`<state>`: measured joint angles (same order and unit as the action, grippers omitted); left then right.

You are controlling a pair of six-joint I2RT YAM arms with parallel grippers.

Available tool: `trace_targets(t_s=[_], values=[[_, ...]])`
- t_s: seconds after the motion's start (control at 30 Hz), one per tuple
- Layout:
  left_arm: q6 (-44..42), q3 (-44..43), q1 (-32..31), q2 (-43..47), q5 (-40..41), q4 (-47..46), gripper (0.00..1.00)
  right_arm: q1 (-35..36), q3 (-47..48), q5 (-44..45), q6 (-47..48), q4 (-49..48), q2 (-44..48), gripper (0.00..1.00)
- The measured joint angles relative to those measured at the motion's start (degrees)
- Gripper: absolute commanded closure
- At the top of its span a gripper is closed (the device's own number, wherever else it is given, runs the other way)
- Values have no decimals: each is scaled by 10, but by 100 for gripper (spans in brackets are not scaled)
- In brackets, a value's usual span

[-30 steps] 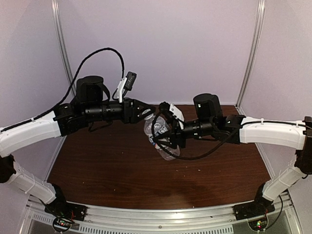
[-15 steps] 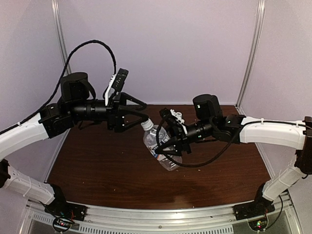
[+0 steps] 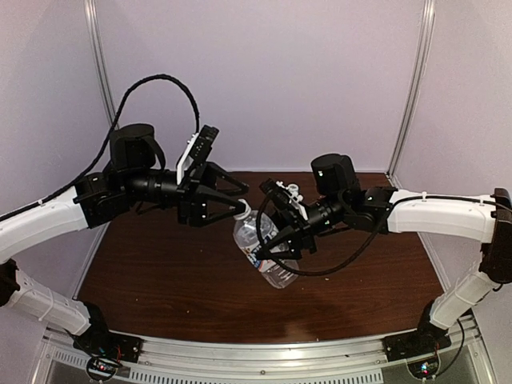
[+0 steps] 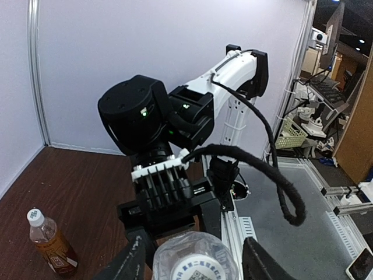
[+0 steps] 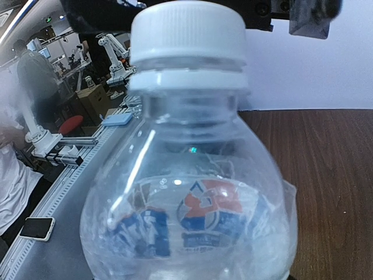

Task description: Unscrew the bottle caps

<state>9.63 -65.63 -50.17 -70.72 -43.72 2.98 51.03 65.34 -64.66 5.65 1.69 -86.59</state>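
My right gripper (image 3: 280, 236) is shut on the clear bottle (image 3: 260, 248) with the white-blue label and holds it tilted above the table. The bottle fills the right wrist view (image 5: 186, 204), hiding the fingers, with its white cap (image 5: 186, 29) on the neck. My left gripper (image 3: 242, 200) is open, its fingers straddling that cap (image 3: 242, 207) without touching. In the left wrist view the cap (image 4: 195, 269) sits between the spread fingers (image 4: 131, 262). The amber bottle (image 4: 51, 244) with a white cap (image 4: 36, 217) stands on the table, at the left of the left wrist view.
The brown table (image 3: 160, 272) is walled by white panels behind and at both sides. A metal rail (image 3: 264, 352) runs along the near edge. The right arm's black cable (image 3: 320, 268) loops across the front of the held bottle.
The left gripper drew back from the cap and opened wide, then moved back in, open, around the cap. The right gripper moved the bottle a little.
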Motion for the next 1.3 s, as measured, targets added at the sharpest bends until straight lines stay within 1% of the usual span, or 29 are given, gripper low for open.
trace_targets(t_s=[0.07, 0.13, 0.43, 0.53, 0.6, 0.73, 0.8, 0.93, 1.03, 1.13, 1.23, 1.3], values=[[0, 1, 0, -6, -9, -6, 51, 0, 0, -2, -1, 0, -3, 52], [1, 3, 0, -9, -15, -12, 54, 0, 0, -3, -1, 0, -4, 52], [5, 12, 0, -11, -27, -25, 56, 0, 0, -5, -1, 0, -4, 53], [8, 17, 0, -11, -28, -25, 59, 0, 0, -5, -1, 0, -4, 53], [11, 19, 0, -11, -28, -28, 63, 0, 0, -5, -1, 0, -4, 53], [16, 23, 0, -11, -28, -31, 74, 0, 0, -5, -2, 0, -4, 54], [16, 23, 0, -11, -28, -32, 79, -1, 0, -4, -5, 0, -4, 56], [20, 23, 1, -11, -20, -32, 89, -2, 0, 10, -8, -2, -4, 57], [34, 23, 4, -10, 5, -31, 95, -2, 0, 50, -9, -2, -1, 56], [73, 18, 6, -10, 75, -16, 100, -3, 1, 113, -9, -3, 2, 56], [131, -3, 6, -19, 163, 14, 100, -4, 1, 186, -10, -16, 2, 56], [163, -10, 5, -24, 209, 19, 97, -4, 1, 234, -11, -25, 2, 55]])
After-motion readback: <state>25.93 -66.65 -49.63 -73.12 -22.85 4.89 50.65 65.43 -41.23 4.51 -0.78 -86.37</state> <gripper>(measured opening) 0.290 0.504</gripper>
